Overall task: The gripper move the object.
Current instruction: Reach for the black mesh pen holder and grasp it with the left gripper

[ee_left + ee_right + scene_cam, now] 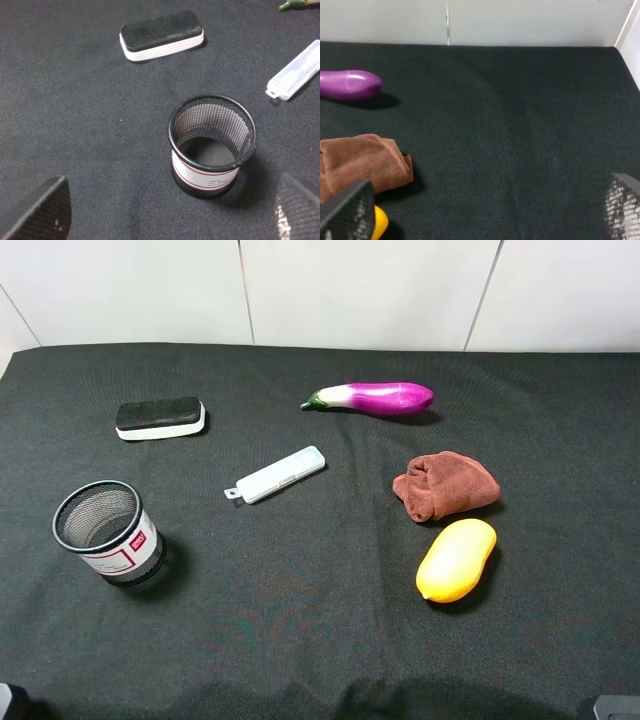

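I am holding my left gripper [167, 217] spread wide and empty so that the small black wire-mesh cylindrical pen cup [108, 532], standing upright in the overhead frame's lower left, is sitting just ahead of its jaws. My right gripper [485, 210] is idling equally wide near the crumpled brown cloth [360, 160].

Bright, even light; the pen cup [110, 535] casts a soft shadow.
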Robot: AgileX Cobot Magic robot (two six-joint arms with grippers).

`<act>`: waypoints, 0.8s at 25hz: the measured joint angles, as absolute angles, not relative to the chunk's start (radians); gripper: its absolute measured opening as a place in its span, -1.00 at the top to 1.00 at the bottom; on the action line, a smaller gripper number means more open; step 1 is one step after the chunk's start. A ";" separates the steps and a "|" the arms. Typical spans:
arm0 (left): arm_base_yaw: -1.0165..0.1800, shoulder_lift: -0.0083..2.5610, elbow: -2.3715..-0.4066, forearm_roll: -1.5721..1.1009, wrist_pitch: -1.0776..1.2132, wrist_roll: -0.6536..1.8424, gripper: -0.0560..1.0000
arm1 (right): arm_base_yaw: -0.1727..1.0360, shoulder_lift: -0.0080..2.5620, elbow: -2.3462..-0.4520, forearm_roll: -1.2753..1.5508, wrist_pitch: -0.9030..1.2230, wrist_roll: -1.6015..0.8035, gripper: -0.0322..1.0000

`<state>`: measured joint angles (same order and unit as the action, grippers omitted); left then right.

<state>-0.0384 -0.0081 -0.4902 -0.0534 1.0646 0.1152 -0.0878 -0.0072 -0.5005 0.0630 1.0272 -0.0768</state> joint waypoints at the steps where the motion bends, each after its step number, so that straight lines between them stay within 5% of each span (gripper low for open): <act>1: -0.038 -0.008 -0.490 -0.053 1.065 0.115 -0.71 | -0.088 -0.007 -0.500 0.063 1.027 -0.077 -0.41; 20: -0.038 0.347 -0.491 -0.056 1.061 0.115 -0.71 | -0.088 -0.007 -0.500 0.063 1.027 -0.077 -0.41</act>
<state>-0.0384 0.3466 -0.4911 -0.0565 1.0609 0.1152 -0.0878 -0.0072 -0.5005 0.0630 1.0272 -0.0768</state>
